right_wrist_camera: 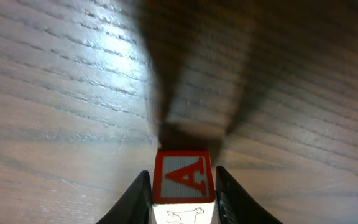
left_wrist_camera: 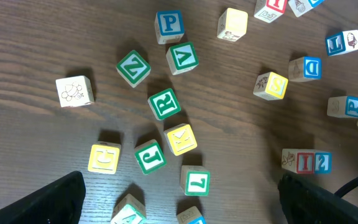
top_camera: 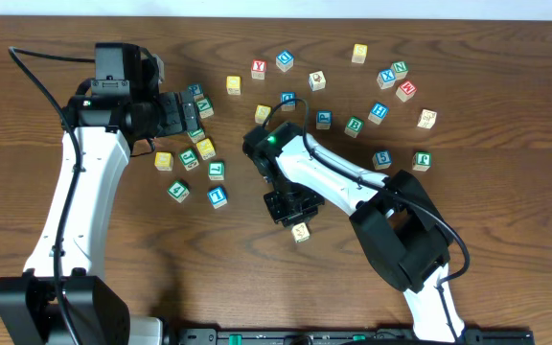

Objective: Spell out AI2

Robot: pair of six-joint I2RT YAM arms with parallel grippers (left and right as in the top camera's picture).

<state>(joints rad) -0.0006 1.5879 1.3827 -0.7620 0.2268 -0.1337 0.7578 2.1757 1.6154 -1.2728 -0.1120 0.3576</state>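
The A cube (right_wrist_camera: 184,182), red-framed, stands on the wood between my right gripper's (right_wrist_camera: 183,174) fingers, which press against both its sides. From overhead this cube (top_camera: 300,231) sits just below the right gripper (top_camera: 292,217), near the table's middle. In the left wrist view the red-framed I cube (left_wrist_camera: 305,162) and the blue-framed 2 cube (left_wrist_camera: 323,163) lie side by side, touching, just above the right finger. My left gripper (left_wrist_camera: 179,190) hangs open over a cluster of green and yellow cubes and holds nothing. It appears at the left (top_camera: 182,113) from overhead.
Several other letter cubes (top_camera: 379,112) are scattered across the back and right of the table. A blue cube with a 1-like stroke (left_wrist_camera: 344,42) lies at the upper right of the left wrist view. The right arm (top_camera: 353,192) runs diagonally across the middle.
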